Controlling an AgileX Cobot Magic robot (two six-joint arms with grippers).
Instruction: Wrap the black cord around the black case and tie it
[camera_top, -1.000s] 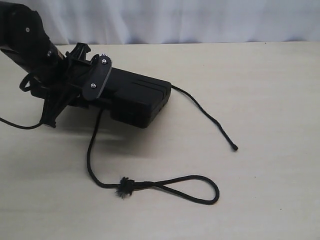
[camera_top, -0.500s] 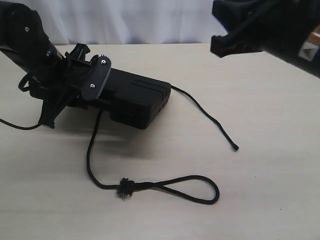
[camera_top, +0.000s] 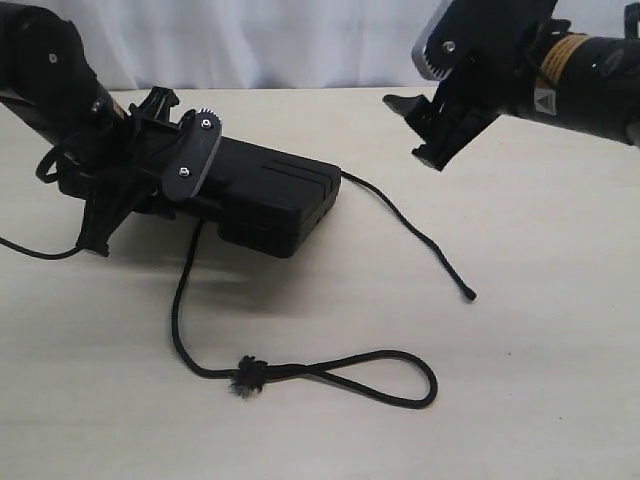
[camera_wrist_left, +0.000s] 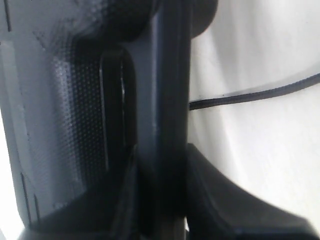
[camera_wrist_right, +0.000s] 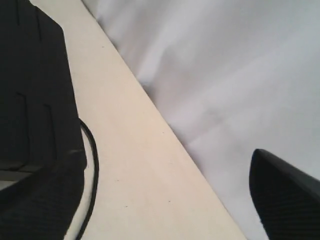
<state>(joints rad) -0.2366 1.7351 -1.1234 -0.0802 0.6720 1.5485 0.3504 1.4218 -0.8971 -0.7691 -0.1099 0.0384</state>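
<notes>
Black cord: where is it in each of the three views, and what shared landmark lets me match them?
Exterior view: the black cord runs from the black case down to a knotted loop near the bottom; its other end trails right.
Left wrist view: a thin dark line, probably the black cord, on the table beside the black case.
Right wrist view: it curves past the black case's corner.
Shared landmark: the black case.
</notes>
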